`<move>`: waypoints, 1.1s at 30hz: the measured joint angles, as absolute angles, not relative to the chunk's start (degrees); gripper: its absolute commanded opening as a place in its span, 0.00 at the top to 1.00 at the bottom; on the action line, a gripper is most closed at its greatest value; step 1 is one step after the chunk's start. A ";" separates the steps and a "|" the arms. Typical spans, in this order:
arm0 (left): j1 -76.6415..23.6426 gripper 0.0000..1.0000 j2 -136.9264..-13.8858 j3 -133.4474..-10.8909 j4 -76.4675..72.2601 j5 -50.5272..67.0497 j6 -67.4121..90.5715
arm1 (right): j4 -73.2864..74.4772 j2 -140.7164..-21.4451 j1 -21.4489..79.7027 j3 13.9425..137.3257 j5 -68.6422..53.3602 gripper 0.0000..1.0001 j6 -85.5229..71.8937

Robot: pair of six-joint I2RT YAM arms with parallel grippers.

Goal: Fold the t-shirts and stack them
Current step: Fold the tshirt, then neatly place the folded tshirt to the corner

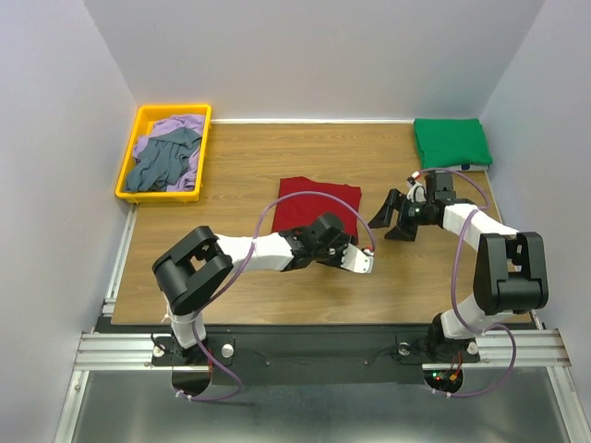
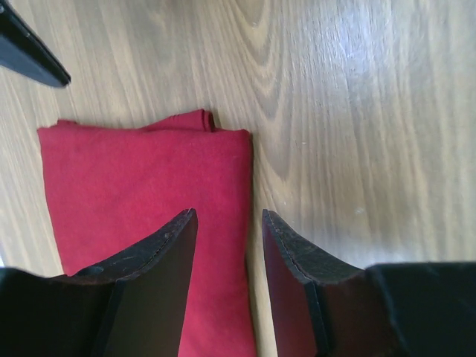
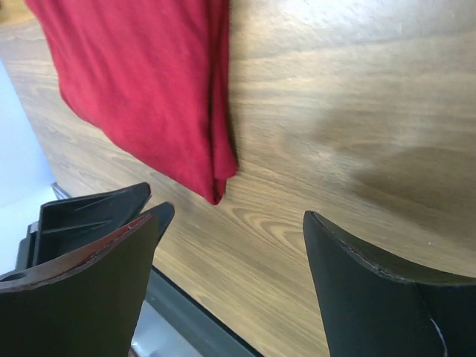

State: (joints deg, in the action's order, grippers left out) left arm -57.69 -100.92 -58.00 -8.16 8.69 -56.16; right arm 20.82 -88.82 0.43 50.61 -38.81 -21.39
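Observation:
A dark red t-shirt (image 1: 314,201) lies folded in the middle of the table. My left gripper (image 1: 340,245) hovers at its near edge, close to the near right corner. In the left wrist view that gripper (image 2: 229,212) is open. Its fingers straddle the edge of the red t-shirt (image 2: 141,178) without pinching it. My right gripper (image 1: 395,221) stands wide open just right of the shirt. The right wrist view shows this gripper (image 3: 238,212) over bare wood, with the red t-shirt's (image 3: 149,82) corner ahead of it. A green t-shirt (image 1: 451,140) sits folded at the back right.
A yellow tray (image 1: 172,109) at the back left holds a crumpled lavender t-shirt (image 1: 174,124) and a grey-blue one (image 1: 159,164). The table's near edge and a black rail (image 3: 193,323) run well away from the right gripper.

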 measured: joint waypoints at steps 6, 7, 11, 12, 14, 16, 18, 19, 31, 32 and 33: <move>-57.76 0.51 -104.44 -58.00 -10.04 9.02 -60.16 | 19.07 -90.32 0.08 49.69 -38.98 0.12 -24.60; -57.76 0.54 -105.14 -58.00 -10.57 8.97 -60.60 | 18.59 -90.50 -0.14 49.69 -39.03 0.11 -25.17; -57.76 0.77 -107.00 -58.28 -13.06 8.80 -61.69 | 16.36 -90.67 -0.75 48.84 -39.18 0.10 -27.22; -57.74 0.82 -107.55 -58.46 -13.47 8.75 -61.67 | 15.75 -90.67 -0.78 48.38 -39.18 0.10 -27.68; -57.71 0.95 -108.57 -59.13 -13.78 8.78 -61.58 | 13.85 -90.85 -0.78 46.65 -39.07 0.07 -30.20; -57.63 1.00 -109.01 -60.07 -13.61 9.26 -60.73 | 12.32 -91.31 -0.78 45.43 -39.00 0.03 -32.01; -57.49 1.00 -109.08 -61.17 -12.99 10.17 -59.68 | 10.50 -92.86 -0.78 44.69 -39.66 0.02 -34.79; -57.21 1.00 -109.08 -62.02 -12.29 11.03 -59.00 | 9.34 -93.62 -0.78 44.60 -40.27 0.02 -35.68; -54.19 1.00 -109.10 -69.87 -5.26 18.92 -50.61 | -10.41 -98.10 -0.78 40.25 -44.60 0.07 -52.86; -53.87 1.00 -109.16 -71.31 -4.43 19.57 -49.58 | -11.16 -98.37 -0.75 40.23 -44.58 0.07 -53.52; -53.65 1.00 -109.27 -72.12 -4.21 19.84 -48.97 | -11.92 -98.61 -0.71 40.14 -44.56 0.07 -54.19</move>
State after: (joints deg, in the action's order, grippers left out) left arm -53.65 -109.27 -72.12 -4.21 19.84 -48.97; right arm -11.92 -98.61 -0.71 40.14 -44.56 -54.19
